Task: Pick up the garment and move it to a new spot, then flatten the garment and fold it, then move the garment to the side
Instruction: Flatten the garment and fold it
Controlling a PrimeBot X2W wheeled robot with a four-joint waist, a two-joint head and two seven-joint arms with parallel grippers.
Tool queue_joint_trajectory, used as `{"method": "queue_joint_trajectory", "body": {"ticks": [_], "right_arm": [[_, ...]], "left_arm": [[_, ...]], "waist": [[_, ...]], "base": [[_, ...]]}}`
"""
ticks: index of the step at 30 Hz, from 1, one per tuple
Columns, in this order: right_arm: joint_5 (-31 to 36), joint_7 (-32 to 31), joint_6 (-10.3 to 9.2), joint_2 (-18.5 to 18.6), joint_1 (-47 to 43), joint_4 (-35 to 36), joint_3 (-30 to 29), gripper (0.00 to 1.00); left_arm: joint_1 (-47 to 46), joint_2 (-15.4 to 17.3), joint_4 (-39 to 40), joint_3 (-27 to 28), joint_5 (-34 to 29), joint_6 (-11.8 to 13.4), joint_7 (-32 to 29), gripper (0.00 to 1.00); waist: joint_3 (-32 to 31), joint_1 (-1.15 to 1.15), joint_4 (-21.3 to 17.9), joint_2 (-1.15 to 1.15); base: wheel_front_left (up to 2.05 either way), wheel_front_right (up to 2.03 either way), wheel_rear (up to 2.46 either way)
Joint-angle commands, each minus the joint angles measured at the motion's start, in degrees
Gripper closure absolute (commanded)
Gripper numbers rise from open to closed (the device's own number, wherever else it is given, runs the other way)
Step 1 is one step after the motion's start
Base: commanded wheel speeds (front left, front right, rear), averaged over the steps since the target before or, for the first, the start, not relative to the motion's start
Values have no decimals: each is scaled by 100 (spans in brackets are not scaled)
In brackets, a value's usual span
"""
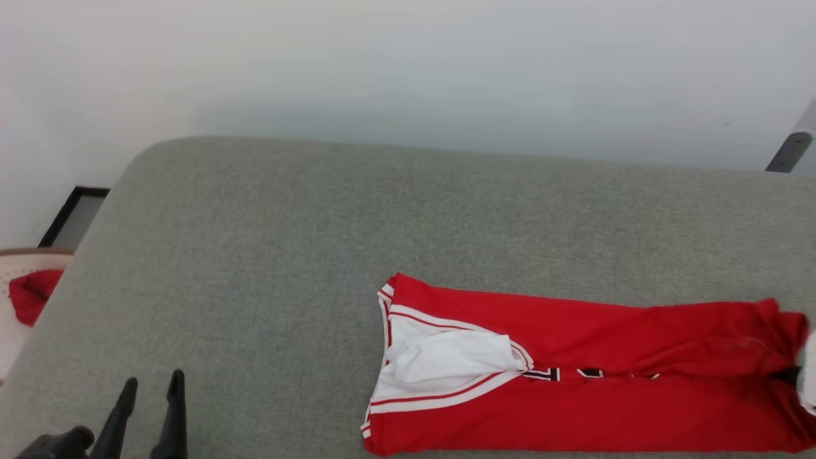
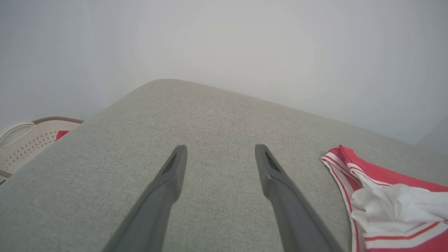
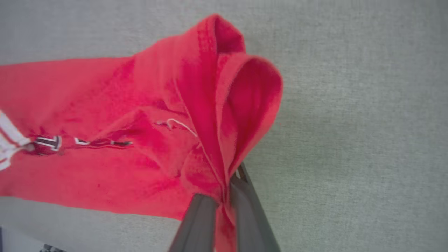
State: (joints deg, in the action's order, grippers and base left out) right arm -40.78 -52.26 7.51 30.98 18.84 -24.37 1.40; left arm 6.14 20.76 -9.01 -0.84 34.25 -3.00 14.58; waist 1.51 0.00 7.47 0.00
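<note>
Left tool (image 1: pixel 153 377): open and holding nothing. Its two dark fingers stand spread apart over bare grey cover at the near left, well apart from the shirt; the wrist view (image 2: pixel 220 147) shows the same gap.
Right tool (image 3: pixel 224 189): closed on the garment, with a bunched red edge pinched between the two fingers.
Garment (image 1: pixel 605 357): lies on the right part of the padded surface, near its front edge, folded into a long band running left to right.
Garment, left end (image 2: pixel 385 206): white fabric with red-and-white stripe trim, pointing toward the middle of the surface.
Garment, right end (image 3: pixel 105 115): plain red, rising in a curled fold just above the gripping fingers. Bits of black-and-white print peek out along the middle crease.
Padded surface (image 1: pixel 255 223): grey woven cover with a rounded far-left corner.
Basket (image 2: pixel 24 143): pale and perforated, beside the surface's left edge, with a small red cloth (image 1: pixel 32 296) inside.
Wall (image 1: pixel 408 64): plain and pale, behind the surface.
</note>
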Motion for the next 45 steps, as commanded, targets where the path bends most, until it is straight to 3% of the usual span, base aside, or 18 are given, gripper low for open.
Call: {"method": "queue_joint_trajectory", "body": {"ticks": [1,7,15,22,38,39,41,42,43,44,45], "right_arm": [[-188,-57,-4,-98,-93,118,26,100],[-878,-367,-3,-449,-213,999,174,100],[-1038,-577,-3,-991,6,1745,752,100],[-953,-368,-3,-1509,367,1486,1320,100],[-535,615,-2,-1986,1215,-124,2230,100],[-519,677,-2,-2006,1264,-238,2289,94],[-503,799,-3,-2020,1370,-417,2425,63],[-521,862,-3,-2037,1409,-490,2472,53],[-565,913,-2,-2064,1451,-561,2519,25],[-594,957,-2,-2088,1492,-630,2569,8],[-641,986,-2,-2109,1536,-678,2626,0]], "left_arm": [[69,9,-12,-5,6,4,-21,0],[143,2,13,-72,7,33,-70,0],[5,-57,13,-224,22,15,-155,0],[-225,-162,-67,-443,-29,-21,-230,0],[-879,-452,-590,-895,-15,-231,-160,0],[-909,-465,-626,-907,-13,-242,-148,0],[-965,-491,-691,-916,1,-258,-125,0],[-982,-493,-724,-921,3,-267,-106,0],[-997,-493,-760,-923,6,-267,-95,0],[-1012,-496,-789,-919,19,-278,-83,0],[-1029,-496,-815,-914,28,-286,-79,0]], "waist": [[-102,0,-50,0],[-284,0,15,0],[-336,0,337,0],[-314,0,758,0],[-35,0,1448,0],[-23,0,1463,0],[-1,0,1480,0],[5,0,1485,0],[9,0,1483,0],[9,0,1473,0],[7,0,1458,0]], "base": [[0,0,0],[0,0,0],[0,0,0],[0,0,0],[0,0,0],[0,0,0],[0,0,0],[0,0,0],[0,0,0],[0,0,0],[0,0,0]]}}
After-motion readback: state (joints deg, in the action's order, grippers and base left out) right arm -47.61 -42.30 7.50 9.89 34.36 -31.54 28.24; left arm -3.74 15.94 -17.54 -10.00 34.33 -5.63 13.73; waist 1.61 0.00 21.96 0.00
